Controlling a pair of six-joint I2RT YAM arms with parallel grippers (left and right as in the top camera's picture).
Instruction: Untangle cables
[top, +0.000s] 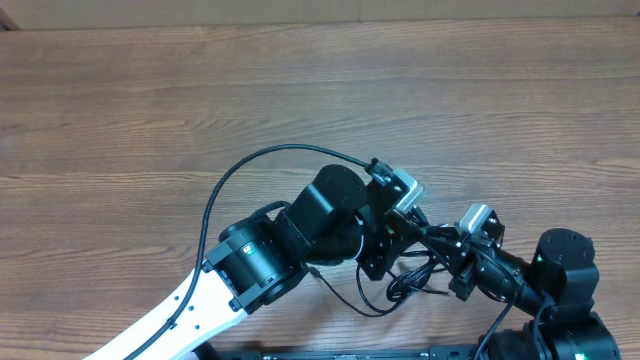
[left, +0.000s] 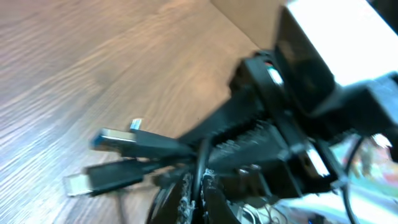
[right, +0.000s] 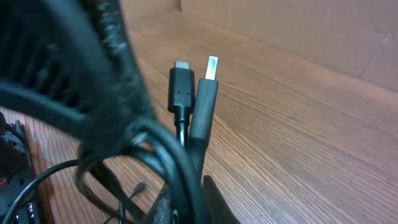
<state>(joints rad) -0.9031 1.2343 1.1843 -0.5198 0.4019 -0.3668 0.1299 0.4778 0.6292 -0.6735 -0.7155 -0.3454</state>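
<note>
The cables (top: 408, 280) are thin black cords bunched in small loops above the wooden table between my two grippers. My left gripper (top: 385, 255) is shut on one cord, which runs between its fingers in the left wrist view (left: 202, 186). Two USB plugs (left: 115, 142) stick out to the left there. My right gripper (top: 440, 250) is shut on several cords (right: 186, 186). Two plug ends (right: 194, 90) stand upright above it. Both grippers are almost touching, and the knot itself is mostly hidden by them.
The wooden table (top: 200, 90) stretches left and back. A cardboard wall (right: 298, 31) stands along the far edge. A thick black wire (top: 255, 165) fixed to the left arm arcs over the table. The right arm base (top: 565, 265) sits at the lower right.
</note>
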